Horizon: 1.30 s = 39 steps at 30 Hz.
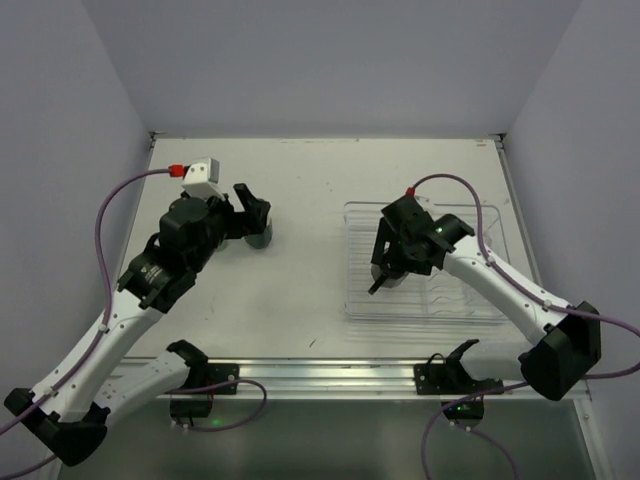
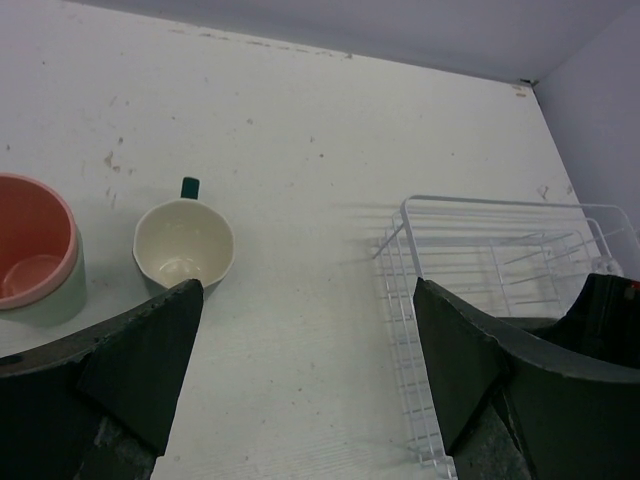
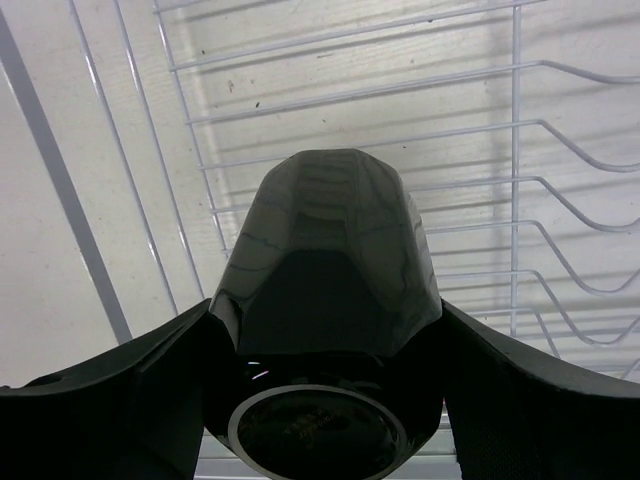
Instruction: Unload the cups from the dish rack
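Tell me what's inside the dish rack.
A black mug sits in the dish rack, clasped by the right gripper. A clear glass shows at the right end of the rack. The arm hides the rack floor beneath it in the overhead view.

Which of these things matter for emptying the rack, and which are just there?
Part of the job:
- dish rack
- black mug, gripped by the right gripper
- clear glass
- teal-handled mug
- pink tumbler, nested in the green tumbler

Just there:
- table
- purple cables
- metal rail
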Motion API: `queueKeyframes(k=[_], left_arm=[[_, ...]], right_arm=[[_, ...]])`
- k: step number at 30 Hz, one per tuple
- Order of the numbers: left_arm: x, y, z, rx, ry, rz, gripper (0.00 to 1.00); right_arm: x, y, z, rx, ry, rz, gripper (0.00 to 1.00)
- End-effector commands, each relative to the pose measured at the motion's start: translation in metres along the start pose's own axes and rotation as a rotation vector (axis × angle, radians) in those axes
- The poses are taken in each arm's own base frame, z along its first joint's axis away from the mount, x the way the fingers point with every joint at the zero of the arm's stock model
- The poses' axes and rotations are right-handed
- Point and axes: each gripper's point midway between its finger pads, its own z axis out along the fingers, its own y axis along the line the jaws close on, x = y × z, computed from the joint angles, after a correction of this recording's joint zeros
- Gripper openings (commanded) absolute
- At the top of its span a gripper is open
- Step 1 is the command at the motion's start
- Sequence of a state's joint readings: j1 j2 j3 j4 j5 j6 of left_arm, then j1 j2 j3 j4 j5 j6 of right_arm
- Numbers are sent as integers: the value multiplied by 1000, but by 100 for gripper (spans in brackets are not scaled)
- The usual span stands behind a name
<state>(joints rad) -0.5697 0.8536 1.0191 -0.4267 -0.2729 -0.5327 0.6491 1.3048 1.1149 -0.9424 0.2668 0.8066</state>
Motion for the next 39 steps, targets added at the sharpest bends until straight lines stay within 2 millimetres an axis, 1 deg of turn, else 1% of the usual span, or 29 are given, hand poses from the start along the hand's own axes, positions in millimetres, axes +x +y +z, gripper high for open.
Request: queueKeyframes(k=[1,2,3,5,9,10,11,12,14,15,16,17,18,20,22,23,24,25,27,28,30,32,33,34,35,36,37,38,39], left_arm=[[-7,-15,5,57,7,19,91],[-5,-17,7,67,16,22,91],[-3,-19,9,77,26,24,90],[3,-25,13,104,55,32,90],[12,-38,20,168,101,37,89],[18,-44,23,199,128,39,89],[19,-48,24,217,134,38,88],[25,-53,25,249,159,37,88],[27,-61,26,288,169,32,87],[32,-63,28,305,187,32,87],[36,-70,27,348,211,28,86],[36,-76,27,379,210,25,86],[39,-79,27,403,224,19,86],[49,-93,25,499,281,-4,85],[57,-99,25,547,314,-22,84],[56,-103,25,575,313,-32,83],[59,-106,24,600,333,-53,83],[64,-111,20,644,364,-65,82],[68,-114,19,675,382,-94,81],[70,-116,17,697,400,-102,81],[72,-116,15,704,415,-122,81],[74,-118,11,724,437,-142,81],[75,-120,8,732,457,-175,81],[76,-122,5,745,469,-195,82],[72,-126,2,757,473,-240,82],[78,-125,-2,765,498,-269,82],[73,-130,-3,791,477,-282,82],[71,-132,-6,794,491,-342,82],[82,-131,-10,808,532,-378,82]], right_arm=[[-32,10,-29,-139,-92,49,0],[-33,14,-31,-177,-86,51,0],[-37,9,-33,-186,-94,65,0],[-38,11,-35,-229,-82,74,0],[-47,6,-42,-288,-90,105,0],[-46,8,-46,-326,-84,109,0],[-53,7,-49,-355,-99,125,0],[-50,11,-53,-401,-76,126,0],[-57,10,-60,-446,-98,142,0],[-54,13,-63,-484,-81,143,0],[-56,14,-66,-508,-85,142,0],[-59,17,-73,-547,-107,138,0],[-61,14,-74,-561,-113,147,0],[-59,17,-81,-632,-108,141,0],[-59,18,-84,-667,-119,134,0],[-64,19,-86,-689,-146,130,0],[-63,19,-89,-708,-158,123,0],[-62,18,-87,-715,-158,123,0],[-63,19,-92,-768,-177,108,0],[-64,18,-90,-782,-185,109,0],[-63,16,-92,-817,-194,109,0],[-66,16,-96,-849,-224,98,0],[-65,16,-98,-860,-234,91,0],[-69,17,-101,-872,-261,82,0],[-70,17,-104,-887,-272,78,0],[-69,18,-104,-895,-277,76,0],[-72,19,-109,-911,-307,65,0],[-74,20,-111,-920,-314,64,0],[-74,21,-112,-926,-319,62,0]])
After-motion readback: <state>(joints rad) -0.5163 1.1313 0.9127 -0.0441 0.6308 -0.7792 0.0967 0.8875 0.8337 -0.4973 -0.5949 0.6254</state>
